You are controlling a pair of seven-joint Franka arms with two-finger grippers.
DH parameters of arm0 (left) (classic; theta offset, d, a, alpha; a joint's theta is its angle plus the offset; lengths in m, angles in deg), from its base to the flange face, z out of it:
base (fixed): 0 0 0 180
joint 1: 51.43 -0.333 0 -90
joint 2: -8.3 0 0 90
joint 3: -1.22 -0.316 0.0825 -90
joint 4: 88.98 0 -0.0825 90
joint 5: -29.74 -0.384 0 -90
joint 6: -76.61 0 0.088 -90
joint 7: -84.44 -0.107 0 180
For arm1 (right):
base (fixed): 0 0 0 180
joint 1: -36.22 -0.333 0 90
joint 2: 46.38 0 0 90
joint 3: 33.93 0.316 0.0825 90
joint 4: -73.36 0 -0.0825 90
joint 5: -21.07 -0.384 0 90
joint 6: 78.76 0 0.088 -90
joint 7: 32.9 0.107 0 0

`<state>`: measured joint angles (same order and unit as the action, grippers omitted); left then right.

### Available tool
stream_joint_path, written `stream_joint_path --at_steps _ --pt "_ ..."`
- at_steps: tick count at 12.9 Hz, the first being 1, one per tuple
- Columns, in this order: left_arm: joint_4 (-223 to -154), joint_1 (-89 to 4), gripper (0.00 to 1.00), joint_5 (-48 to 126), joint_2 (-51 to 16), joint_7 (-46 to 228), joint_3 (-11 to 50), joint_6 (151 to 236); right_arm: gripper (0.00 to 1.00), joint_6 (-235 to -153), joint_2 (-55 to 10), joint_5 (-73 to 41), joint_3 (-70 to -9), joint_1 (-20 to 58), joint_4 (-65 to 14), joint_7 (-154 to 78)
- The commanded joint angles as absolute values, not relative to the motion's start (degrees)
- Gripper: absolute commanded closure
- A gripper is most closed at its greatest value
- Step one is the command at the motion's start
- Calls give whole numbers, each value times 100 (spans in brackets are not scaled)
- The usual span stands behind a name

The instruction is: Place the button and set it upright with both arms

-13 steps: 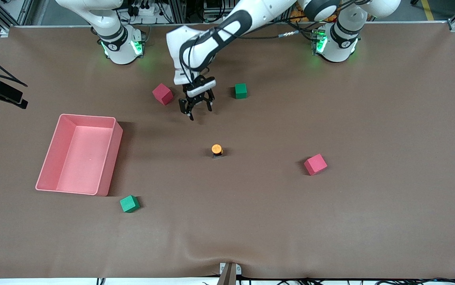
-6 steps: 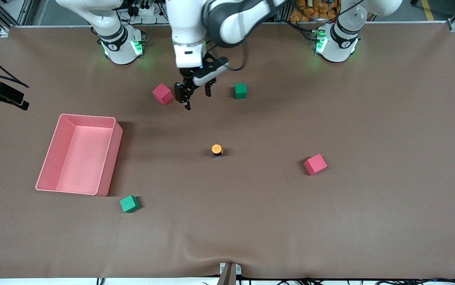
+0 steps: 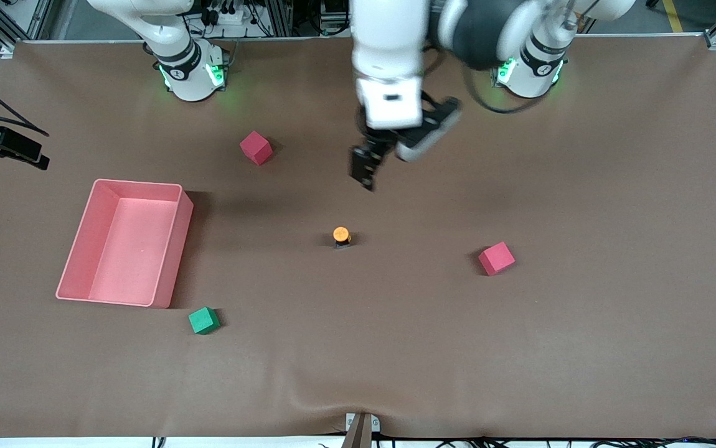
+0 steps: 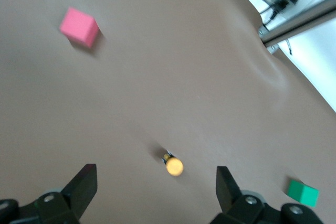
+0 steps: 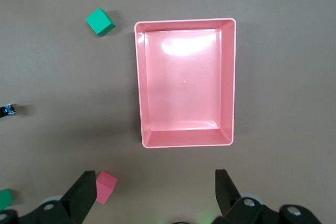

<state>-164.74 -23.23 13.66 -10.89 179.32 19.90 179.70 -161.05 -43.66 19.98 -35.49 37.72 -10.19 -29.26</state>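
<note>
**Orange-capped button stands alone at mid-worktop as both arms hold off**

Brown cloth covers the worktop point(image 3: 582, 342), where a pink tray point(image 3: 174, 246) sits toward the right arm's end. The left arm reaches in from its base, its tool point(image 3: 373, 165) hanging over bare cloth with jaws spread wide and nothing between them. The right tool point(image 5: 152, 195) is high above the tray, likewise wide open and empty; that arm waits. Four foam cubes are scattered about: a red cube point(image 3: 256, 147) close to the bases, another red cube point(image 3: 496, 258) toward the left arm's end, a green cube point(image 3: 203, 320) nearer the front camera than the tray, and one more green cube point(image 5: 4, 199) seen only from the right wrist. Smallest of all is the button point(image 3: 341, 236), near the middle of the worktop, well apart from every cube, cap up on its dark body (already upright, by the look of it). It is probably light, rigid and easily tipped; the rounded cap seems likely to slip, so the short cylindrical body looks the safer place to pinch, squarely and low.
</note>
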Motion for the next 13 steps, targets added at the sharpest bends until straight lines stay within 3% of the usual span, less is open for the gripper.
stream_joint_path --at_steps 1,7,11,13 --pt "-16668 -3136 0 1962 -630 16675 2029 17542 0 -16330 -4410 1922 -3490 3807 -1093 -2982" --pt "-16711 -4948 0 2534 3 12882 1986 16724 0 -16445 -4392 1826 -3490 3789 -1093 -2991" --pt "-16712 -4976 0 2657 285 10638 1012 15846 0 -16428 -4401 1826 -3490 3798 -1145 -2982" --pt "-16808 -4976 0 2780 390 9425 494 15791 0 -16567 -4532 1826 -3490 3798 -1434 -2982"
